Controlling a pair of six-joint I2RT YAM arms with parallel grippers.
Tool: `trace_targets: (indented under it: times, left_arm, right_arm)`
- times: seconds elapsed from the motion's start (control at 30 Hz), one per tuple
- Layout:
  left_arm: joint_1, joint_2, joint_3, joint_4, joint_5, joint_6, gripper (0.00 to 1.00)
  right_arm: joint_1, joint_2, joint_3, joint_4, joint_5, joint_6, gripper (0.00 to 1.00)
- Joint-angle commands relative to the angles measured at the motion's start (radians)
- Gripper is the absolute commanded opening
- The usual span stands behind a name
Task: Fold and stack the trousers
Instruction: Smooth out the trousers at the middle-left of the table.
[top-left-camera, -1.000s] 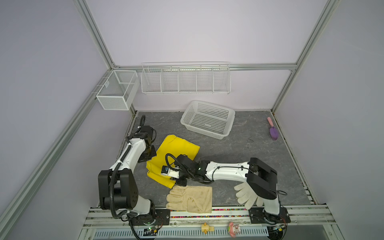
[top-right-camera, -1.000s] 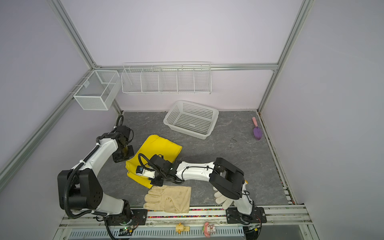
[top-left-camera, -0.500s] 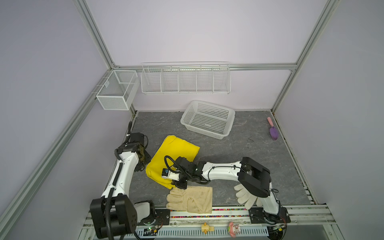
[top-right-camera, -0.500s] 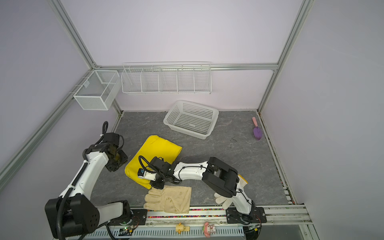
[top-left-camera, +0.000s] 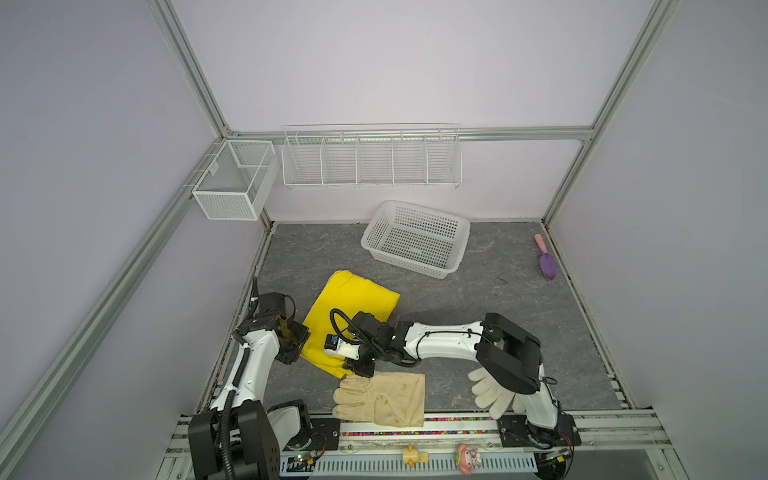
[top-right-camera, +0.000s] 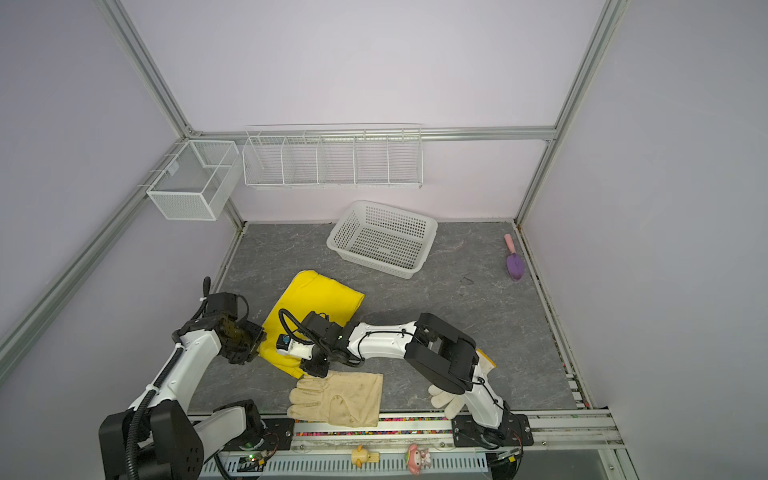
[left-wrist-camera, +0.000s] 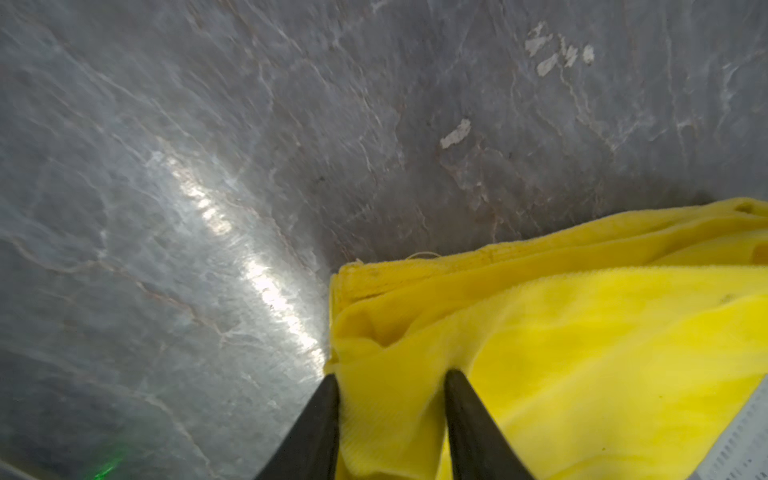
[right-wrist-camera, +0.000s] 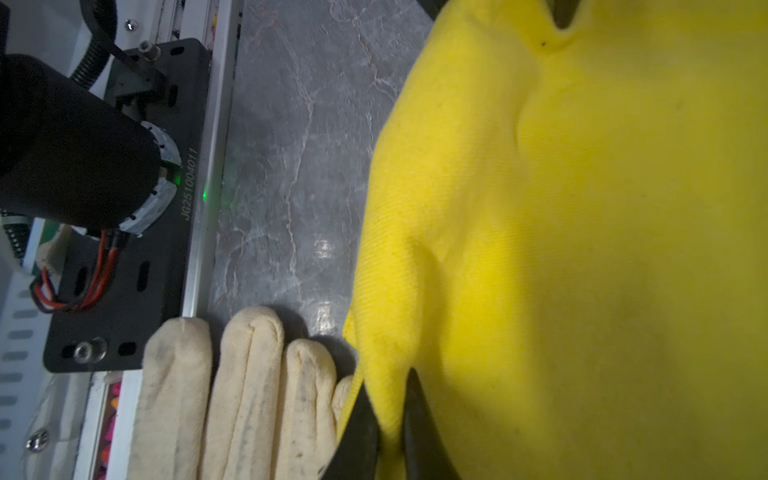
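One release: left gripper (left-wrist-camera: 390, 374), newly parted, straddles the edge of the trousers (left-wrist-camera: 582, 332); right gripper (right-wrist-camera: 388, 374) pinches their corner, so the fold seems laid.

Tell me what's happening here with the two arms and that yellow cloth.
Both arms are working on the trousers, which lie partly folded on the grey table. The right gripper is pinched shut on the cloth's near corner, beside the fingers of the cream glove. The left gripper sits at the cloth's edge on its own side, jaws apart astride a fold; whether it grips is unclear. The fold looks unfinished.
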Motion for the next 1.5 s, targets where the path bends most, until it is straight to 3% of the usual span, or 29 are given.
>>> trace_targets:
  times: [0.0,0.17,0.33,0.47,0.6,0.77,0.87,1.0,1.13,1.3,1.47]
  left_arm:
    - [0.007,0.009,-0.023,0.084,0.005,-0.04,0.32]
    - [0.011,0.029,0.09,-0.039,-0.173,0.111,0.15]
    - [0.011,0.058,0.174,-0.061,-0.274,0.235,0.12]
    - [0.011,0.083,0.232,-0.091,-0.279,0.342,0.19]
    - [0.009,0.08,0.185,-0.078,-0.265,0.355,0.23]
    - [0.01,0.103,0.137,-0.074,-0.278,0.318,0.25]
    - [0.01,0.078,0.184,-0.109,-0.316,0.346,0.39]
    - [-0.007,0.062,0.276,-0.174,-0.294,0.409,0.6]
    - [-0.082,0.053,0.333,-0.19,-0.236,0.468,0.69]
    - [-0.25,0.101,0.331,-0.129,-0.138,0.533,0.7]
    - [-0.434,0.197,0.337,-0.075,-0.135,0.631,0.71]
  right_arm:
    - [-0.007,0.013,0.012,-0.017,-0.024,-0.003,0.12]
    - [-0.013,-0.002,-0.001,-0.018,-0.028,-0.006,0.11]
    - [-0.005,-0.022,-0.016,-0.013,-0.059,-0.03,0.11]
    - [0.006,-0.012,-0.001,-0.015,-0.081,-0.032,0.11]
    - [0.015,0.031,0.051,-0.027,-0.12,-0.015,0.16]
    - [0.02,0.061,0.074,-0.028,-0.221,0.024,0.45]
    - [0.016,0.043,0.078,-0.031,-0.255,0.031,0.56]
    - [-0.029,-0.017,0.061,-0.026,-0.304,0.086,0.62]
    - [-0.113,-0.151,-0.067,0.027,-0.315,0.158,0.65]
    - [-0.228,-0.299,-0.208,0.032,-0.259,0.199,0.67]
    - [-0.342,-0.402,-0.304,0.033,-0.188,0.246,0.71]
